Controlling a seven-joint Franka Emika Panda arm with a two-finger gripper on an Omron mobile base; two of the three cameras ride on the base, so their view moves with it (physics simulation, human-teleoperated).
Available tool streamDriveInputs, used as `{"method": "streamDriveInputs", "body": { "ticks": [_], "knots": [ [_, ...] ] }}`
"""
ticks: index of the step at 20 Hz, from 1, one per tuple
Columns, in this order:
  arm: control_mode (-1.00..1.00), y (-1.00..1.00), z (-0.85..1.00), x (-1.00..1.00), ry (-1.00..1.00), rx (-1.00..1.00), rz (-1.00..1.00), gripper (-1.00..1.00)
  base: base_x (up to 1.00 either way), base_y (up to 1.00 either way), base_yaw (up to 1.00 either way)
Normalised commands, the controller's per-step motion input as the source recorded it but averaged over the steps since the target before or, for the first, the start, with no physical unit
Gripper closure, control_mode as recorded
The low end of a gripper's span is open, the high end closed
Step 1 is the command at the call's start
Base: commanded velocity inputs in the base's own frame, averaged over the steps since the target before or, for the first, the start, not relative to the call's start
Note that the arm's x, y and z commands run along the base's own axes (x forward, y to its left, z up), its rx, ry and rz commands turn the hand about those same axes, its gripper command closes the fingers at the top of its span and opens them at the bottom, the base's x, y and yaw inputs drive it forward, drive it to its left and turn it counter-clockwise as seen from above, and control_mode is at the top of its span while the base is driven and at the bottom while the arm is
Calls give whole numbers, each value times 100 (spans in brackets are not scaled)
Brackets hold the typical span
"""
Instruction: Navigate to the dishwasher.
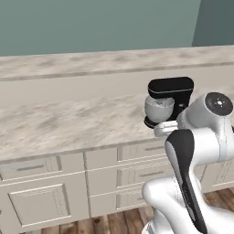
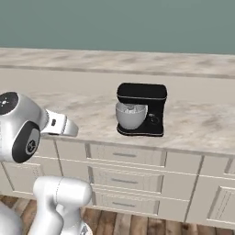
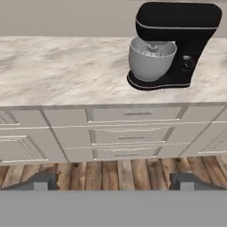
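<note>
The pincer (image 3: 113,181), nearest, hangs with tips spread and empty above the wood floor (image 3: 119,166) before cream drawers (image 3: 131,135) and a black mixer (image 3: 170,44) near the table's front edge; no grey dishwasher front is here, so drive sideways along the cabinets, arm tucked.

A: Counter (image 3: 66,71), marbled stone look, matt. Stand mixer (image 3: 175,44), black, slight sheen; bowl (image 3: 150,60) brushed metal.

B: Drawers (image 3: 133,135) cream, painted, smooth. Floor (image 3: 115,170) rough wooden planks.
</note>
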Motion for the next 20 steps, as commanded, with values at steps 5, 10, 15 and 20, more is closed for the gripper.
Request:
{"method": "streamDriveInputs", "body": {
  "ticks": [5, 10, 15, 20],
  "knots": [
    [100, 0, 0, 0, 0, 0, 0, -100, -17, 100, 1],
    [100, 0, 0, 0, 0, 0, 0, -100, 0, 66, 69],
    [100, 0, 0, 0, 0, 0, 0, -100, 0, 0, 99],
    [100, 0, 0, 0, 0, 0, 0, -100, 0, 0, 100]
  ]
}}
